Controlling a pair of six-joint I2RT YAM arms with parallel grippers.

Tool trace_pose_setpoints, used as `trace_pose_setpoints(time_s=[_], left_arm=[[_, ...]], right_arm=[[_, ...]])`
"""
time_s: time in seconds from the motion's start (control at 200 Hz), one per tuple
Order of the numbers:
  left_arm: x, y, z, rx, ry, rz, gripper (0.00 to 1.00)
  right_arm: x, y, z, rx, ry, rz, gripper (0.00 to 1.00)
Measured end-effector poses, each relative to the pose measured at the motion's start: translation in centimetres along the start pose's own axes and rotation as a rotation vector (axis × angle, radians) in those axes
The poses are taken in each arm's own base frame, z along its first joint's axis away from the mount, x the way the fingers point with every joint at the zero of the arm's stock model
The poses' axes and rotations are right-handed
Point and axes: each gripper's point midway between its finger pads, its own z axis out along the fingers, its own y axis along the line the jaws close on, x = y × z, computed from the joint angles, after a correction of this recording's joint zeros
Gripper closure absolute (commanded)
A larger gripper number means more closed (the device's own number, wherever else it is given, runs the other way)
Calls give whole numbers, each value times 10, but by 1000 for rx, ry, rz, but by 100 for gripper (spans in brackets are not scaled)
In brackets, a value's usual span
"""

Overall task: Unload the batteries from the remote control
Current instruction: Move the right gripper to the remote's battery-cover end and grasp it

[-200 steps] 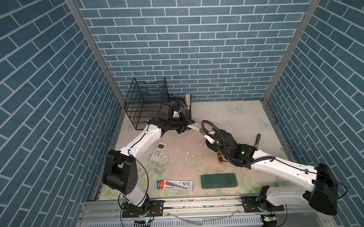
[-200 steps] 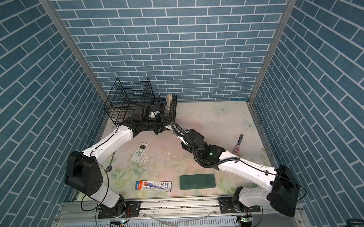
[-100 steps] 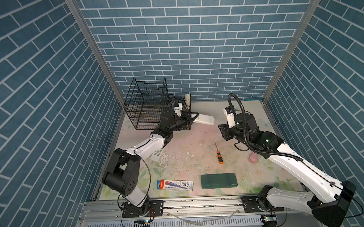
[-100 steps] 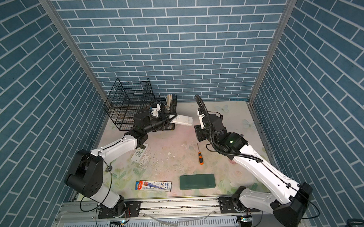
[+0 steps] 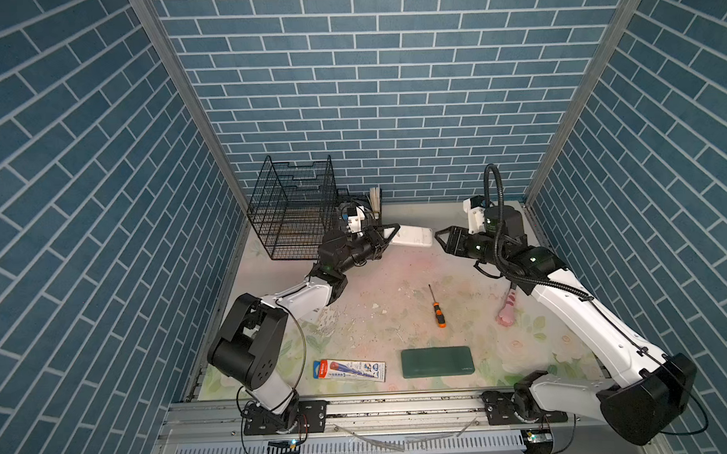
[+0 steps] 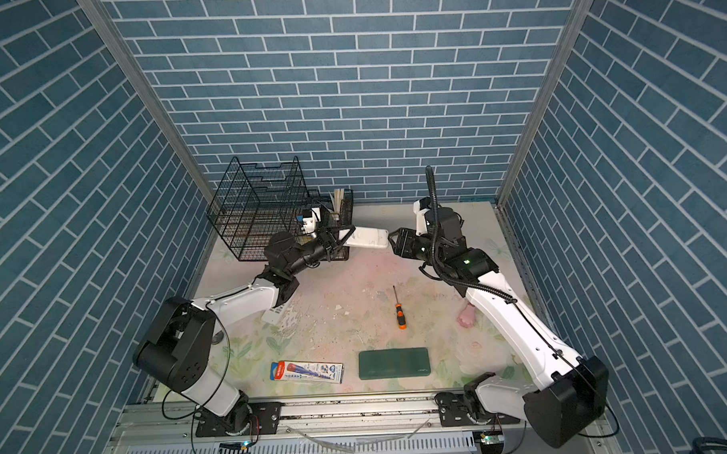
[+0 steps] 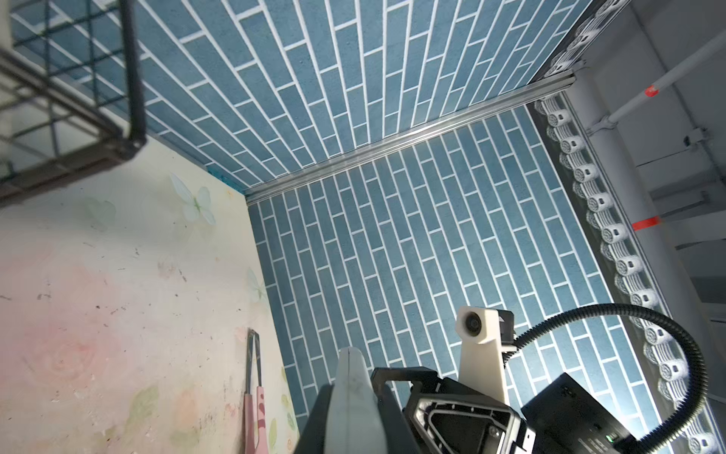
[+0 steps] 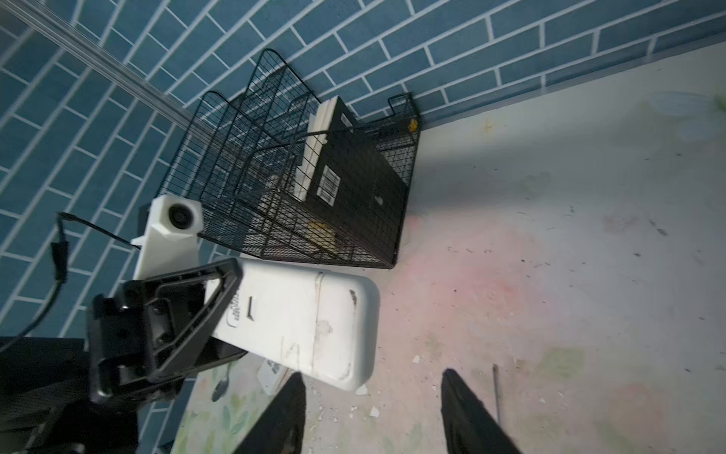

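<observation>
Since half second back, my right gripper (image 5: 441, 236) swung up from lower pose, now level with remote control (image 5: 412, 236), just short of its free end.

Near: green case (image 5: 438, 361) and toothpaste box (image 5: 349, 370) by front rail, clear of work. Screwdriver (image 5: 437, 308) lies mid-table, unused.

Far: left gripper (image 8: 188, 314) clamped on remote's one end, holding it off table, back cover (image 8: 341, 326) facing right wrist camera so I can reach it. Right jaws parted, empty. Cover looks shut; batteries unseen, presumably inside. Wire rack (image 5: 292, 214) behind.
</observation>
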Motion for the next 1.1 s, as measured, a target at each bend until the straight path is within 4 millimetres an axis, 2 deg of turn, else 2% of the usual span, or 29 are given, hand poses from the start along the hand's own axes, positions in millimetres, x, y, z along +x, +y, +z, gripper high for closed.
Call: trace_pose_setpoints(time_s=[0.14, 0.37, 0.565, 0.685, 1.1], left_arm=[[0, 0, 2, 26, -8, -12, 100], [-1, 2, 4, 50, -23, -44, 100], [-3, -4, 4, 76, -33, -52, 100], [-2, -6, 4, 84, -32, -57, 100], [3, 2, 7, 90, -25, -99, 100]], right_arm=[[1, 9, 9, -66, 22, 38, 44], [8, 8, 22, -84, 66, 67, 49], [9, 6, 24, -79, 71, 71, 51], [7, 4, 26, -79, 68, 73, 55], [4, 3, 33, -97, 67, 83, 59]])
